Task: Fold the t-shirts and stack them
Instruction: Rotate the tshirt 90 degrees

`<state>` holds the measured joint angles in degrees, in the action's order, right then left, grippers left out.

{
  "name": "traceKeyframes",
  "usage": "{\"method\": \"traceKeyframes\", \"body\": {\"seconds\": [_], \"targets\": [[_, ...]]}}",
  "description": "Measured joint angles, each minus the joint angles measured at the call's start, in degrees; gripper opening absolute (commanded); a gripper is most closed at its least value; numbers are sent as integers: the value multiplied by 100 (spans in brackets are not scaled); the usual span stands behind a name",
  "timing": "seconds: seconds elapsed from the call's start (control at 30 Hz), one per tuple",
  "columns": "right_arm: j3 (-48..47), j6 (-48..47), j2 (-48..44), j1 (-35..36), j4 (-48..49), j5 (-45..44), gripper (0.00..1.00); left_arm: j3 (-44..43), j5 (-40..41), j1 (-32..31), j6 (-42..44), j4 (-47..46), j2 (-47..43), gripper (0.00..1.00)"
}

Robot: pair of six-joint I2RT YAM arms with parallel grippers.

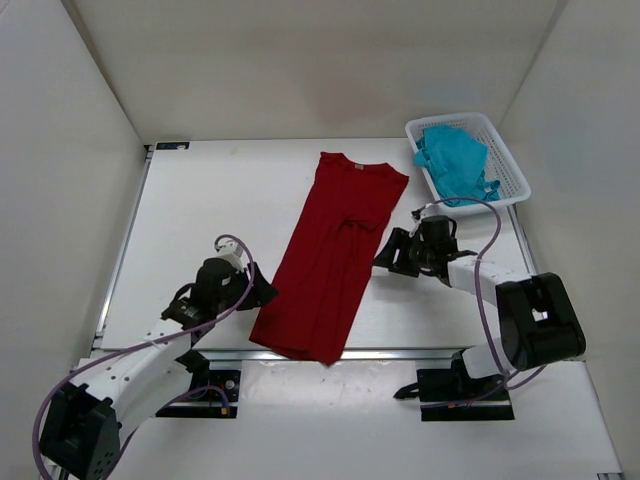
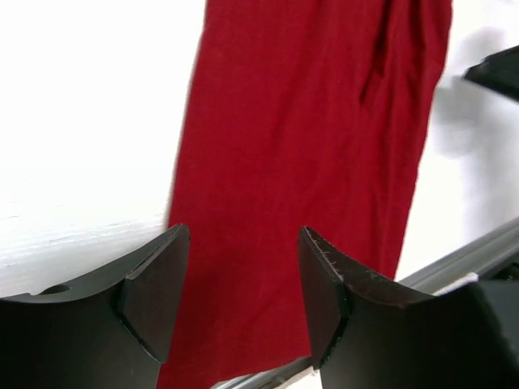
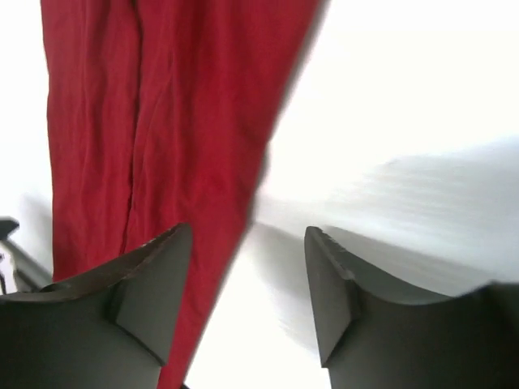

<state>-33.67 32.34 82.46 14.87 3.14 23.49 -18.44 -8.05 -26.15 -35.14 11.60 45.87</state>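
1. at the near left edge of the shirt, the left gripper (image 1: 262,292) hovers with its jaws spread, pinching nothing.
2. in the middle of the table (image 1: 200,220), the dark red t-shirt (image 1: 335,260) lies as a long narrow strip (soft, light, likely to sag and slide). it looks best pinched at the hem corners.
3. just beside its right edge, the right gripper (image 1: 385,262) is spread too, and empty.
4. far right, the teal t-shirt (image 1: 455,160) sits bunched in the white mesh basket (image 1: 508,160).

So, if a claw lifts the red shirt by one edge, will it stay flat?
Probably not: the red shirt shows soft creases, so it likely droops. Pushed, this thin, flat-lying cloth would probably bunch rather than slide whole.
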Motion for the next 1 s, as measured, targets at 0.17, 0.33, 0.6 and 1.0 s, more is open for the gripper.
{"method": "traceKeyframes", "body": {"seconds": [0.17,0.33,0.6,1.0], "targets": [[-684,-79,503,-426,-101,-247,61,136,179,-85,20,-42,72,67],[-1716,-9,1703,-750,254,-387,65,557,197,-157,-26,-94,-50,65],[-2892,192,2900,-511,271,-461,11,874,68,-162,-192,-269,-387,66],[-7801,-520,5438,186,-2074,-503,40,874,-7,-94,-175,-260,-494,68]]}}
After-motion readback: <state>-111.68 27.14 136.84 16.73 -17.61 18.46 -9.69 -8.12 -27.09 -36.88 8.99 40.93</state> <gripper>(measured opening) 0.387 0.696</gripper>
